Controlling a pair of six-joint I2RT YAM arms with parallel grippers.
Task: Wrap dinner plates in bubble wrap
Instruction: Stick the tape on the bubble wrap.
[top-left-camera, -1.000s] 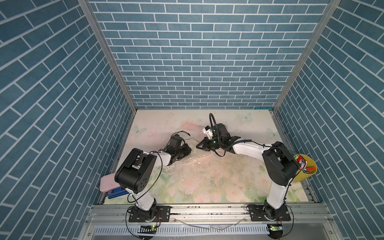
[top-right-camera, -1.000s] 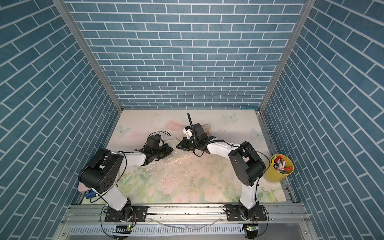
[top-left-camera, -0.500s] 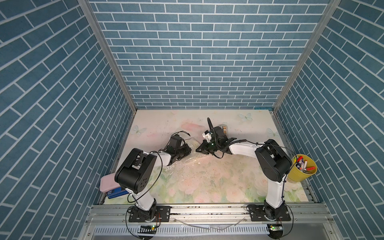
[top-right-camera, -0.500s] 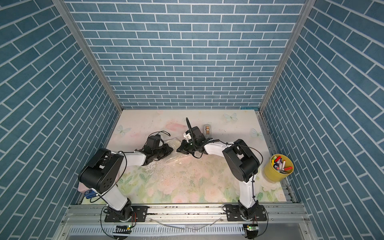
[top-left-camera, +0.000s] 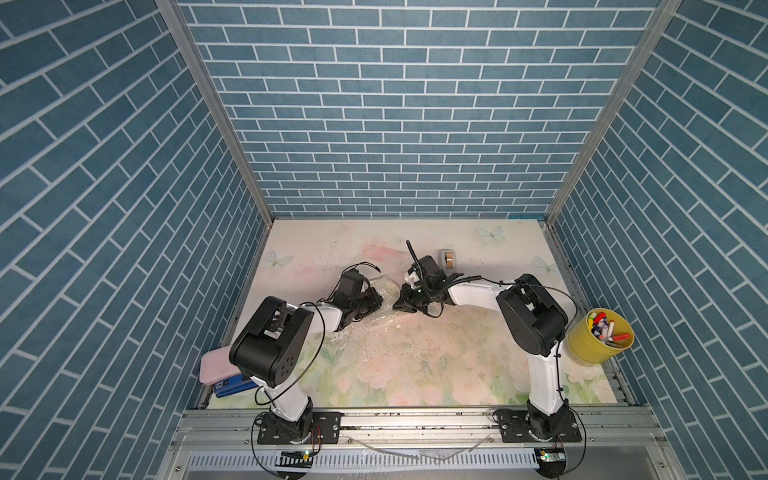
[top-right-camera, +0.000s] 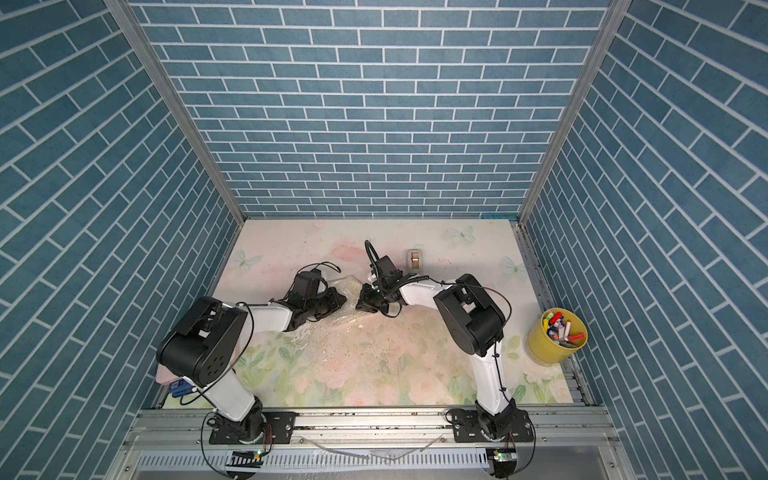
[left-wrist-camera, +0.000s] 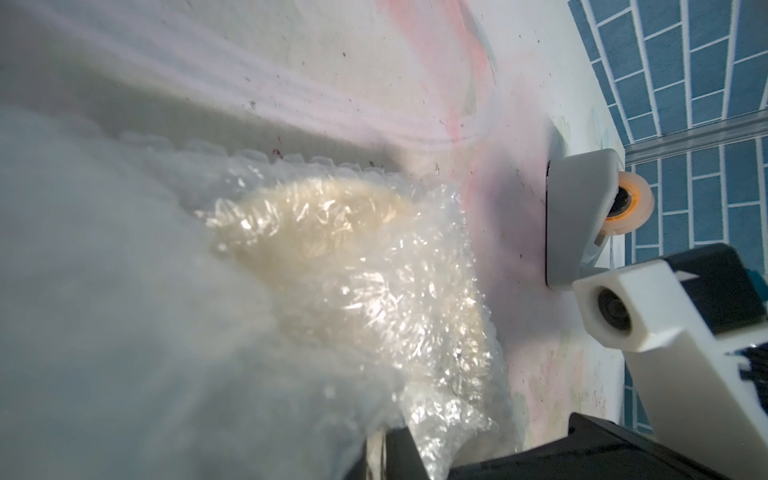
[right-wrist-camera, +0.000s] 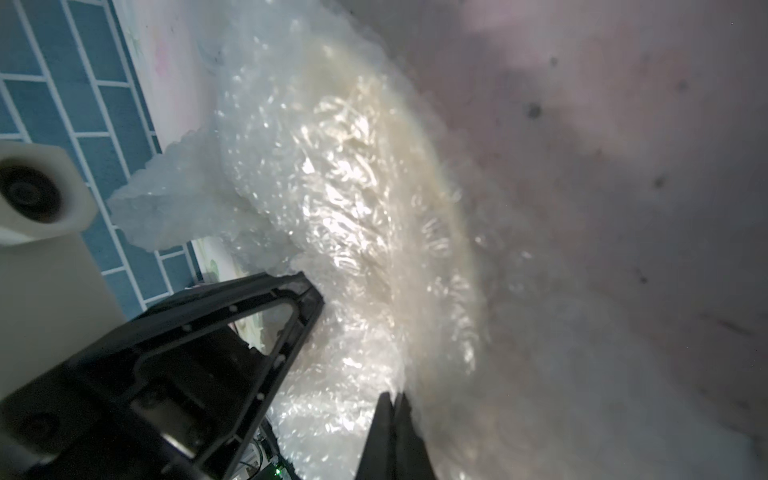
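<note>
Plate (left-wrist-camera: 316, 232) lies on the mat (top-left-camera: 415, 374) under the wrap (left-wrist-camera: 415, 332), showing only as a pale cream disc blurred by the bubbled plastic. It sits near the dispenser (left-wrist-camera: 577, 232) but apart from it, on the dispenser's side that faces the left arm and the arm bases. In both top views the plate itself cannot be made out. Only crumpled wrap (top-left-camera: 386, 291) (top-right-camera: 349, 286) glints there, and a looser spread of it trails away from the dispenser toward the left arm's base.

The 2 grippers meet at this bundle from opposite sides. The left gripper (top-left-camera: 376, 298) (left-wrist-camera: 380, 453) is on the far side of the wrap from the dispenser. In the left wrist view its fingers are nearly together, with a thin pale fold of wrap pinched between them. In the right wrist view its tip touches the wrap beside a raised flap.

The right gripper (top-left-camera: 400, 305) (right-wrist-camera: 392, 424) is between the wrap and the dispenser. Its jaws are fully closed and its tips press against the wrap at the plate's edge. Whether any plastic is caught between them I cannot tell.

A yellow bucket (top-left-camera: 598, 347) of markers stands well apart from the dispenser, beside the right arm.
</note>
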